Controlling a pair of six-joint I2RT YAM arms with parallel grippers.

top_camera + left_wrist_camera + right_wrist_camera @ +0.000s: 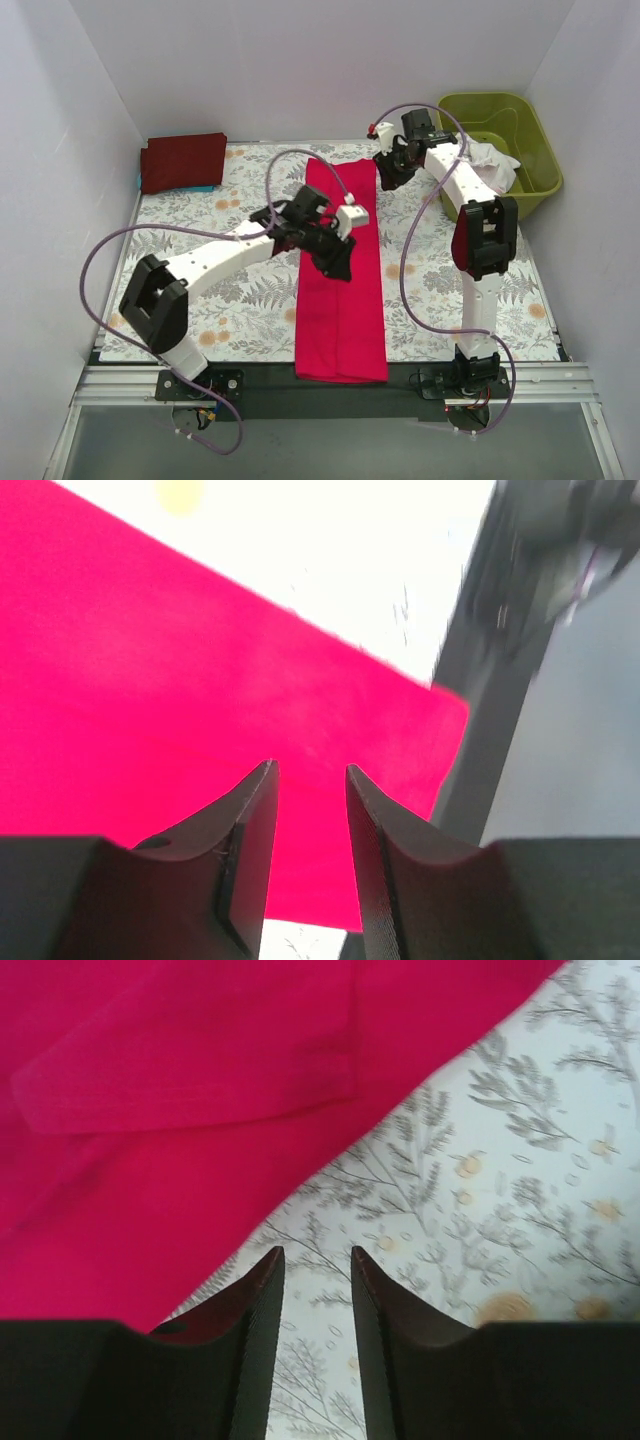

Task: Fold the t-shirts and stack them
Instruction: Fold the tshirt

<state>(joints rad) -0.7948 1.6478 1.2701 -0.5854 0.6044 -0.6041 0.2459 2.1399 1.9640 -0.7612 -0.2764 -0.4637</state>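
White walls (pixel 300 60) box in the table, and a floral cloth (pixel 240 190) covers it. Down the middle lies the red shirt (pixel 340 290), bright crimson, folded into one long narrow strip that runs from the far side to the near edge, where its end laps onto the black rail (pixel 260 385).

My left claw (pixel 335 262) hangs over the middle of that strip. From the left wrist its fingers (pixel 250 820) stand a little apart with nothing between them. Red fills the view beneath them, smooth and flat, and one corner of the shirt (pixel 455 705) lies against the dark rail (pixel 490 730).

My right claw (pixel 385 175) is up by the strip's far right corner. Its fingers (pixel 255 1300) are parted just as narrowly and empty, with the tips over the floral print (pixel 480 1160) just beside the shirt's edge. That view shows the red shirt (pixel 150 1180) with a folded flap (pixel 200 1070) lying on top, its edges soft and slightly wrinkled.

Over in the far left corner a maroon shirt (pixel 183 160) sits folded in a neat rectangle. At far right, the green tub (pixel 500 105) holds a crumpled white shirt (pixel 495 160), partly behind my right arm.
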